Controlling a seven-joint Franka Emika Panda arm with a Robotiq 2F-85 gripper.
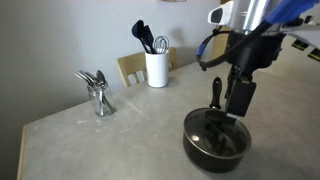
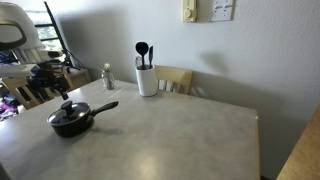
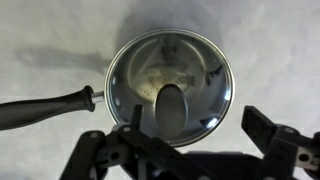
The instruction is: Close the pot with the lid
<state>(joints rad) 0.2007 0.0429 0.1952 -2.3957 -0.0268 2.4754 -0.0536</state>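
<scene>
The black pot [image 1: 215,148] stands on the grey table with its long handle [image 3: 45,108] pointing sideways. The glass lid [image 3: 205,75] with its black knob [image 3: 172,108] lies on the pot and covers it. Pot and lid also show in an exterior view [image 2: 70,121]. My gripper [image 1: 230,100] hangs just above the lid. In the wrist view my gripper [image 3: 200,128] is open, its fingers spread wide to either side of the knob and not touching it.
A white utensil crock [image 1: 156,68] [image 2: 147,80] stands at the back of the table. A shiny glass holder [image 1: 98,95] [image 2: 107,76] stands near it. A wooden chair [image 2: 176,78] is behind the table. The table's front edge lies out of view.
</scene>
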